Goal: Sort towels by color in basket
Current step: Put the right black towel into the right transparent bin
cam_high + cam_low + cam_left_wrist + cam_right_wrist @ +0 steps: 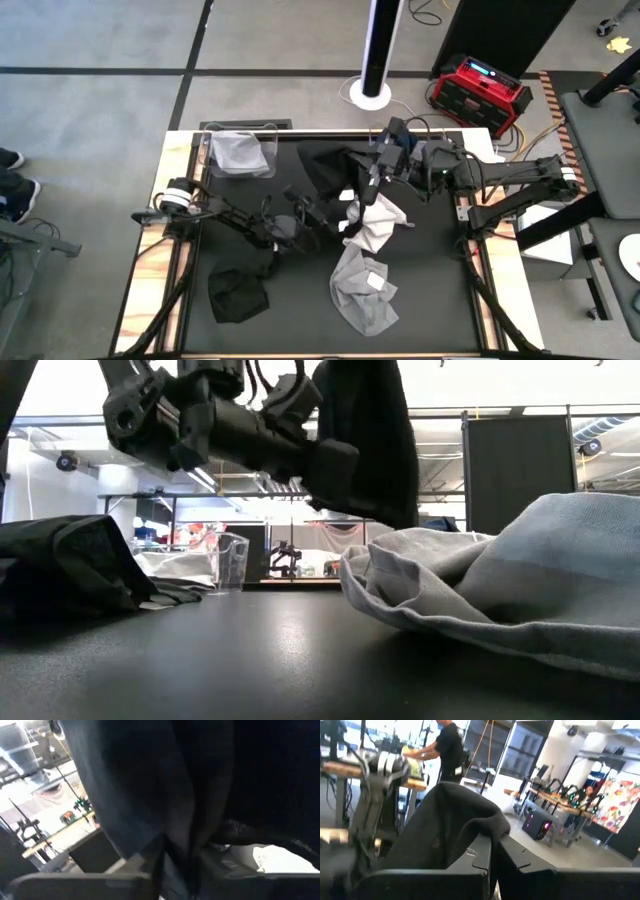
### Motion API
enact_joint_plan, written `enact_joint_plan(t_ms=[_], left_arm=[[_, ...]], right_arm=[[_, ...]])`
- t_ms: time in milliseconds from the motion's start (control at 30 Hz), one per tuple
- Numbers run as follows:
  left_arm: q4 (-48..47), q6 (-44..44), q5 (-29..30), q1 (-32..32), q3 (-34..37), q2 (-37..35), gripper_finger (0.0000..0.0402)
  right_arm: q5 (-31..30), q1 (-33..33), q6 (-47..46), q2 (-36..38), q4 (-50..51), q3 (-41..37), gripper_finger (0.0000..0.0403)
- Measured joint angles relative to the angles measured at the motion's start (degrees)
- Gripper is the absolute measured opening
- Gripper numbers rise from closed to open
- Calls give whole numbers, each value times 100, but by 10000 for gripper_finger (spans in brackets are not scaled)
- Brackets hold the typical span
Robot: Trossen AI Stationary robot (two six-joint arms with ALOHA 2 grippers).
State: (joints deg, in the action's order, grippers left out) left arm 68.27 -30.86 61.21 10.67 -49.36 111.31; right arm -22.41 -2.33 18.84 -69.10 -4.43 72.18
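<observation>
A black towel (330, 165) hangs over the middle of the table between my two grippers. My right gripper (372, 178) reaches in from the right and is shut on its top. My left gripper (316, 212) comes level from the left and is shut on the hanging cloth lower down (365, 440). A second black towel (240, 292) lies crumpled on the mat at the near left. A grey towel with a white tag (362, 292) and a lighter one (378, 222) lie spread at the middle. My left gripper pinches a fold of the hanging black towel (175, 847) between its two fingers, coming level from the table's left. The dark cloth fills its wrist view, and how many layers it has I cannot tell. My right gripper pinches a bunched upper part of the black towel (487, 827) between its two fingers, level from the table's right. The cloth humps over the fingers and hangs below them, its lower end (400, 515) above the grey towel.
A clear basket (240, 152) holding a grey towel stands at the far left corner of the mat. Wooden table edges (150, 270) border the mat. A red box (480, 90) and a white post (375, 50) stand beyond the far edge. People show in the room behind.
</observation>
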Motion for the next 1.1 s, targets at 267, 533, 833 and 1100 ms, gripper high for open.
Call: enact_joint_plan(t_ms=[267, 533, 833, 1100], left_arm=[[234, -232, -579, 235, 533, -1346, 3], [-280, 466, -2253, 253, 1632, -3492, 0], [-1746, 820, -3174, 248, 1494, -4989, 0], [-2987, 1167, -2984, 195, 532, -4731, 0]], right_arm=[[-183, 0, -171, 86, 789, 55, 9], [-437, 2, -582, 356, 1988, 55, 9], [513, 9, -1246, 547, 1901, 28, 9], [2270, 46, -1507, -119, 804, 24, 9]])
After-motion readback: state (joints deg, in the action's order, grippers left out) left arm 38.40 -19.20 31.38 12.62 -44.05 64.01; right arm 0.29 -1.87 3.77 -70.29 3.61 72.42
